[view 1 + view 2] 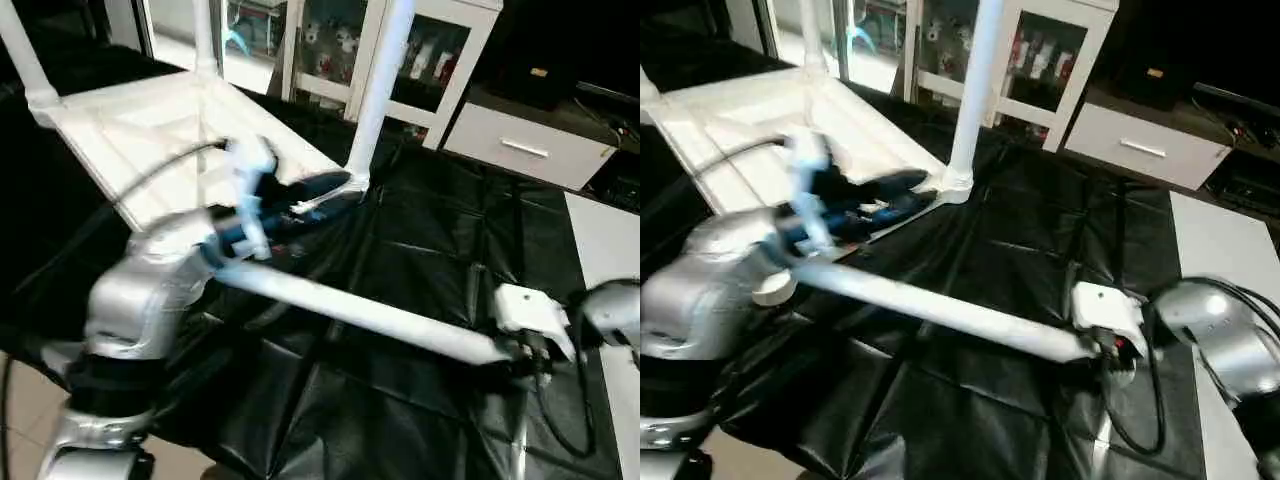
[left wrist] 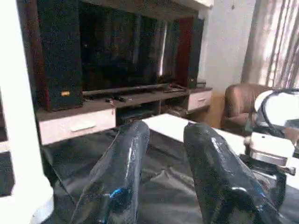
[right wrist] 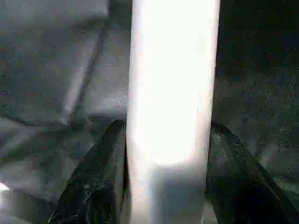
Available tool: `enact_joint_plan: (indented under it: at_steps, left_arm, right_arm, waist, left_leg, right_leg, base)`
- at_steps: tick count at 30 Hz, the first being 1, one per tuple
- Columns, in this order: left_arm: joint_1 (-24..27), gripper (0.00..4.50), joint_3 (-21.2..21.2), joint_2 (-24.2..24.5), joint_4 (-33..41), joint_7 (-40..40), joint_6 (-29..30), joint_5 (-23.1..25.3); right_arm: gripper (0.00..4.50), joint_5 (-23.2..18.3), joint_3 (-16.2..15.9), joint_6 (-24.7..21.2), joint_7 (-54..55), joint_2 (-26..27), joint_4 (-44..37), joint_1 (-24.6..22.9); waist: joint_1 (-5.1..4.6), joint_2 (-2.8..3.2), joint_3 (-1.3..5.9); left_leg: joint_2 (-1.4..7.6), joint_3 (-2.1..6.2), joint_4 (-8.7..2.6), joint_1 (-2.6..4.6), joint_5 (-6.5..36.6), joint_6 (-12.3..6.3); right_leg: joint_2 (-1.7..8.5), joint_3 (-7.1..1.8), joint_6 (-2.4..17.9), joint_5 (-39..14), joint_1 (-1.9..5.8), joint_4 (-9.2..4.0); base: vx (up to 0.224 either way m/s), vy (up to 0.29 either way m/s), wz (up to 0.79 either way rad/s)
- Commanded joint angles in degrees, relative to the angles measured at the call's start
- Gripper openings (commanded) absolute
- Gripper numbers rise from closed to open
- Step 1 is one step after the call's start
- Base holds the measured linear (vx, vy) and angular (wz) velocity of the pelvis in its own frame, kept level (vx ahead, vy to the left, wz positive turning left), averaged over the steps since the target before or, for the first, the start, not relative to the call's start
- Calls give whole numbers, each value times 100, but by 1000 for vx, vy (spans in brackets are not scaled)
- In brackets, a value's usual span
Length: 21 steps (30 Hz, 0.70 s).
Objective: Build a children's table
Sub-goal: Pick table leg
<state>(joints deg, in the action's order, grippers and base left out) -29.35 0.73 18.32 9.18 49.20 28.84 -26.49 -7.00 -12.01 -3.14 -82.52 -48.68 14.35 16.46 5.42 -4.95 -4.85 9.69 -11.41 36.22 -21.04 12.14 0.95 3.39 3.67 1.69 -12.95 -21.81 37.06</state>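
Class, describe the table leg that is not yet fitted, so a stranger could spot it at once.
Find the white tabletop lying upside down on the black sheet. In front of it a long white leg lies level across the sheet, its end in the right hand. The other legs stand upright in corner sockets.

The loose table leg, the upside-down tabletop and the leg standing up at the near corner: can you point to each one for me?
Loose leg [image 1: 370, 315], left eye view: middle of the tube.
Tabletop [image 1: 150, 130], left eye view: its ribbed underside.
Standing leg [image 1: 378, 85], left eye view: halfway up the tube.
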Motion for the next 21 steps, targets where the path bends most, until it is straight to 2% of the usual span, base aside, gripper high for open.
enact_joint_plan:
  at_steps: [1, 2, 3, 4, 6, 8, 9, 10, 13, 14, 16, 17, 18, 19, 21]
  left_arm:
    - [104, 172, -39, 48, 133, -17, 158, -71]
    - [164, 172, -108, 73, 165, -81, 212, -80]
    - [216, 172, -201, 73, 213, -159, 270, -128]
    - [253, 172, -382, 51, 351, -283, 431, -347]
    - [273, 172, -528, 29, 471, -365, 546, -543]
    - [355, 172, -896, -18, 824, -526, 945, -1274]
    - [398, 172, -962, -21, 917, -541, 1020, -1444]
    - [463, 172, -1055, -21, 1058, -566, 1142, -1688]
    - [502, 172, -1073, -22, 1120, -606, 1175, -1723]
    - [519, 172, -1072, -55, 1173, -672, 1117, -1651]
    - [518, 172, -1053, -66, 1192, -737, 1058, -1563]
    - [521, 172, -1024, -47, 1202, -737, 1006, -1494]
    - [525, 172, -1001, -35, 1207, -732, 973, -1449]
    - [528, 172, -990, -35, 1200, -730, 972, -1440]
    - [527, 172, -829, 106, 1089, -948, 954, -1131]
  right_arm:
    - [188, -432, 319, -256, -71, -72, -322, -49]
    - [188, -787, 561, -536, -14, 22, -498, -77]
    - [188, -1125, 800, -842, 78, 130, -638, -70]
    - [188, -1459, 1130, -1090, 442, 363, -715, 22]
    - [188, -1672, 1363, -1259, 770, 553, -750, 111]
    - [186, -2073, 1789, -1632, 1891, 1247, -852, 338]
    - [186, -2124, 1834, -1713, 2256, 1516, -880, 384]
    - [186, -2193, 1895, -1852, 2787, 1910, -949, 435]
    - [186, -2361, 1903, -2037, 3075, 2184, -1025, 437]
    - [186, -2420, 1943, -2315, 3234, 2336, -1173, 425]
    - [186, -2399, 1942, -2398, 3330, 2422, -1267, 412]
    - [186, -2412, 1949, -2428, 3370, 2443, -1295, 408]
    - [186, -2427, 1961, -2447, 3399, 2456, -1308, 407]
    - [186, -2439, 1977, -2447, 3413, 2462, -1303, 412]
    - [186, -2736, 2263, -2664, 3846, 2667, -1330, 518]
  waist:
    - [25, 66, 402]
    - [-1, 70, 397]
    - [7, 76, 402]
    - [-8, 84, 406]
    - [-7, 119, 427]
    - [-16, 136, 427]
    - [-24, 125, 422]
    - [-9, 112, 427]
    - [15, 159, 438]
    - [43, 137, 436]
    - [82, 156, 447]
    - [100, 118, 444]
    - [97, 124, 441]
    - [93, 99, 441]
    - [94, 126, 434]
  left_leg:
    - [489, 248, -455, 106, 746, -323]
    - [467, 241, -457, 105, 787, -309]
    - [470, 239, -452, 117, 815, -310]
    - [470, 250, -455, 89, 834, -279]
    - [461, 252, -458, 104, 728, -177]
    - [440, 247, -454, 97, 741, -32]
    - [429, 243, -471, 88, 739, -39]
    - [427, 235, -465, 115, 751, 20]
    - [420, 207, -494, 154, 753, 114]
    - [423, 200, -503, 158, 740, 129]
    - [428, 205, -517, 134, 671, 184]
    - [429, 207, -525, 126, 628, 196]
    - [427, 208, -531, 118, 607, 202]
    - [423, 206, -530, 109, 612, 207]
    - [413, 215, -545, 114, 713, 255]
  right_leg:
    - [607, -374, 1620, -435, 280, -456]
    - [583, -366, 1569, -612, 264, -474]
    - [602, -371, 1549, -699, 260, -490]
    - [606, -365, 1510, -848, 275, -499]
    - [598, -345, 1522, -864, 255, -480]
    - [587, -328, 1516, -880, 230, -458]
    - [575, -324, 1487, -919, 225, -479]
    - [581, -322, 1403, -1069, 201, -478]
    - [527, -328, 1227, -1085, 161, -508]
    - [519, -336, 1185, -1008, 161, -508]
    - [538, -334, 1112, -923, 188, -497]
    - [543, -338, 1051, -888, 195, -490]
    - [540, -340, 1015, -875, 196, -487]
    - [546, -341, 981, -899, 201, -492]
    - [559, -348, 849, -1130, 196, -514]
  base:
    - [0, 0, 0]
    - [0, 0, 0]
    - [0, 0, 0]
    - [0, 0, 0]
    - [0, 0, 0]
    - [0, 0, 0]
    - [0, 0, 0]
    - [0, 0, 0]
    - [0, 0, 0]
    - [0, 0, 0]
    - [0, 0, 0]
    - [0, 0, 0]
    - [0, 0, 0]
    - [0, 0, 0]
    - [0, 0, 0]
